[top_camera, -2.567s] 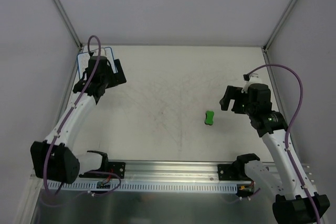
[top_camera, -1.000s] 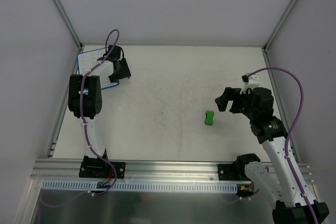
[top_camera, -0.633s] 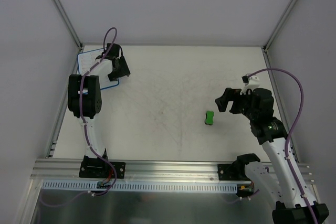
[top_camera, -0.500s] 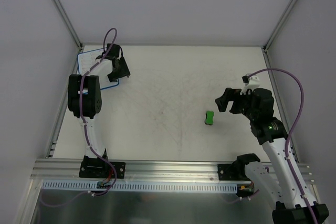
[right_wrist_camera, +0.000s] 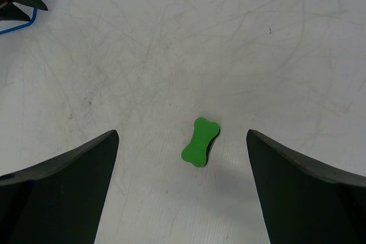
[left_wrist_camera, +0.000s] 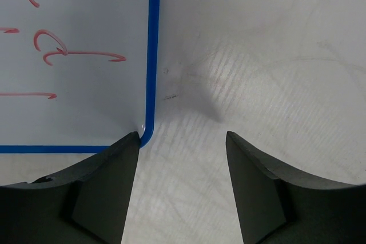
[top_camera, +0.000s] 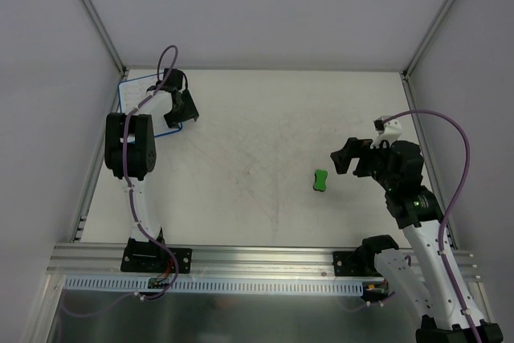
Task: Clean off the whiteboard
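Note:
The whiteboard (top_camera: 135,91) lies flat at the far left corner of the table, white with a thin blue border. In the left wrist view it (left_wrist_camera: 74,55) bears red marks. My left gripper (top_camera: 181,113) is open and empty at the board's near right corner; in its wrist view (left_wrist_camera: 182,136) the left fingertip (left_wrist_camera: 130,141) is at the rounded corner and the right one is over bare table. The green bone-shaped eraser (top_camera: 320,180) lies right of centre. My right gripper (top_camera: 344,156) is open and empty above it; the eraser (right_wrist_camera: 201,141) shows between its fingers (right_wrist_camera: 182,134).
The scuffed off-white tabletop (top_camera: 257,134) is walled by grey panels with metal posts (top_camera: 92,14) at the far corners. An aluminium rail (top_camera: 257,267) with both arm bases runs along the near edge. Purple cables (top_camera: 458,158) loop from each wrist.
The left arm has folded its elbow up and shifted its gripper from over the board to the board's near right corner. The right gripper has drifted slightly to the left, still over the eraser.

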Motion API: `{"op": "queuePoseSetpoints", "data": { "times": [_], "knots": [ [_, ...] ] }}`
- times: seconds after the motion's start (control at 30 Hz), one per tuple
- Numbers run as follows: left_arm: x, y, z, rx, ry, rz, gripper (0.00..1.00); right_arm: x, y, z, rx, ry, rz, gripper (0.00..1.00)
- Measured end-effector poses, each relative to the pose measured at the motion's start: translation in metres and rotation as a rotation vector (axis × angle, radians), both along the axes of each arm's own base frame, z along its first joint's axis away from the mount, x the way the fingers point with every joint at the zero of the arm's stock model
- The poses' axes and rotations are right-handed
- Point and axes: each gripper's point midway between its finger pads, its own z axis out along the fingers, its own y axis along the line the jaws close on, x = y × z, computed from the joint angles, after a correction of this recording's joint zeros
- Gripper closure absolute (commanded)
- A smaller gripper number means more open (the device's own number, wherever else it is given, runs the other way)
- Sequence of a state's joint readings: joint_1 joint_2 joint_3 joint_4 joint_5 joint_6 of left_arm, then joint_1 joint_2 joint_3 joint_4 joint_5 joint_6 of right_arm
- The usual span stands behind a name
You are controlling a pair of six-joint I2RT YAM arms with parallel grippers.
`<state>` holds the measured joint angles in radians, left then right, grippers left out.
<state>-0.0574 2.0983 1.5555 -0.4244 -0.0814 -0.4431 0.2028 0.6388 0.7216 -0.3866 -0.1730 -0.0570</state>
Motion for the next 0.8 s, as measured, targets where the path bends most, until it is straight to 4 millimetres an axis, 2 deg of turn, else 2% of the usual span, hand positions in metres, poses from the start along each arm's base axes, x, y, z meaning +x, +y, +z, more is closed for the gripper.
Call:
{"op": "queuePoseSetpoints", "data": {
  "times": [0.17, 0.23, 0.33, 0.43, 0.63, 0.8],
  "knots": [
    [0.000, -0.005, 0.000, -0.042, 0.003, -0.001, 0.50, -0.002, 0.000, 0.004, 0.003, -0.017, 0.000, 0.01],
    [-0.001, -0.010, 0.000, -0.078, 0.006, -0.009, 0.51, -0.003, -0.001, 0.006, 0.005, -0.025, 0.000, 0.01],
    [-0.005, -0.025, 0.000, -0.127, 0.005, -0.034, 0.52, -0.004, -0.001, 0.008, 0.007, -0.034, 0.000, 0.01],
    [-0.018, -0.051, 0.000, -0.156, 0.015, -0.078, 0.53, -0.005, -0.001, 0.010, 0.009, -0.041, 0.000, 0.01],
    [-0.075, -0.143, 0.000, -0.217, 0.080, -0.258, 0.55, -0.008, -0.001, 0.013, 0.015, -0.060, 0.000, 0.01],
    [-0.152, -0.222, -0.001, -0.248, 0.159, -0.450, 0.53, -0.015, -0.003, 0.017, 0.025, -0.091, -0.002, 0.01]
  ]
}}
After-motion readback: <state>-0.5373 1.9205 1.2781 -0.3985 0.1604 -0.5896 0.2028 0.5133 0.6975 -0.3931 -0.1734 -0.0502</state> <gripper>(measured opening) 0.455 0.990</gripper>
